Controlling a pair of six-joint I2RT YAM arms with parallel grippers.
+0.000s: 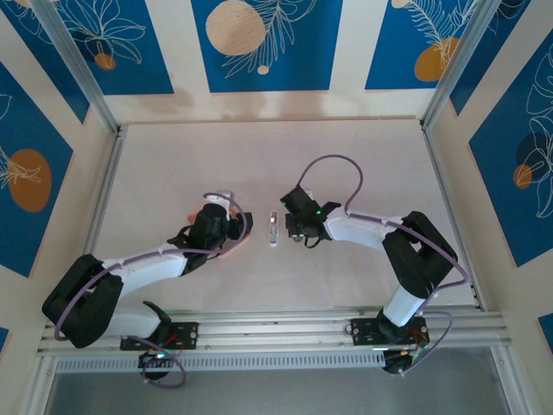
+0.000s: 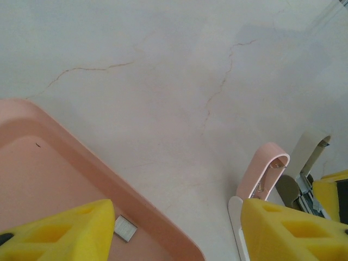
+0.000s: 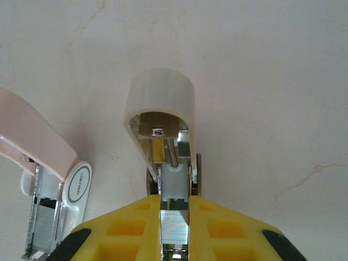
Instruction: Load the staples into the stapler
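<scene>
Left claw (image 2: 176,217): spread, empty, over tray corner. Right claw (image 3: 174,202): pinching white sprung piece (image 3: 160,98). Bench (image 1: 259,164). Pink tray (image 2: 81,163). Stapler (image 2: 265,168): lid up, between claws. Staples (image 2: 125,228): in tray, beside left finger.

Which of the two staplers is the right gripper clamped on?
The white stapler, lid swung up, pinched by the right gripper; the pink stapler lies free beside it.

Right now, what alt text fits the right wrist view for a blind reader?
The right gripper is shut on a white stapler, lid raised. An open pink stapler lies to its left on a pale table.
</scene>
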